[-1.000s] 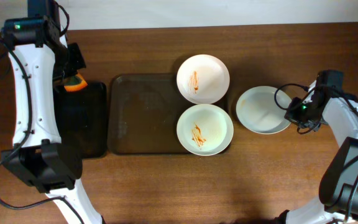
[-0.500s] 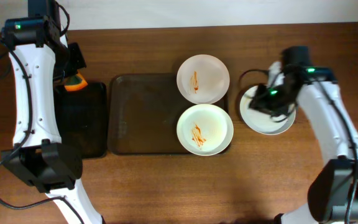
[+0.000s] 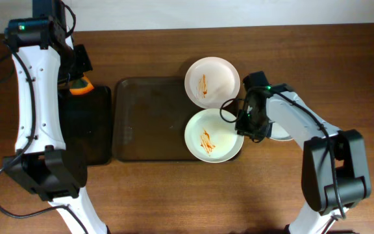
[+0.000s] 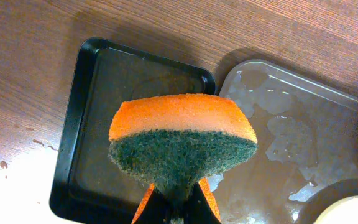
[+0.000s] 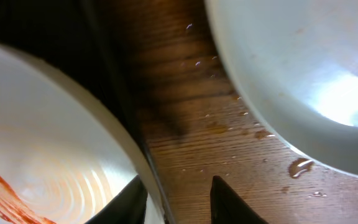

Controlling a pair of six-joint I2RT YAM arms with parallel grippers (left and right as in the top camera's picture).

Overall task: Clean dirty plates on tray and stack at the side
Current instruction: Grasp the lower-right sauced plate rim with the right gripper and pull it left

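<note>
Two sauce-streaked plates sit at the right end of the brown tray [image 3: 149, 120]: the far one [image 3: 211, 81] and the near one [image 3: 213, 134]. My right gripper [image 3: 244, 123] is open at the near plate's right rim. In the right wrist view its jaws [image 5: 179, 186] straddle that rim, one finger over the streaked plate [image 5: 42, 137], the other over the wood. A clean wet plate [image 5: 291, 62] lies on the table just right, mostly under my arm from overhead [image 3: 283, 134]. My left gripper [image 4: 179, 202] is shut on an orange-and-green sponge [image 4: 182, 140], high at the far left [image 3: 78, 85].
A smaller black tray [image 3: 86, 127] lies left of the brown tray, below the sponge [image 4: 98, 124]. The brown tray's floor [image 4: 303, 124] is wet with foam patches. Water drops dot the wood between the plates [image 5: 300, 167].
My right arm has swung left from the clean plate on the table to the near dirty plate's rim, and its jaws have opened. The left arm and sponge have not moved.
</note>
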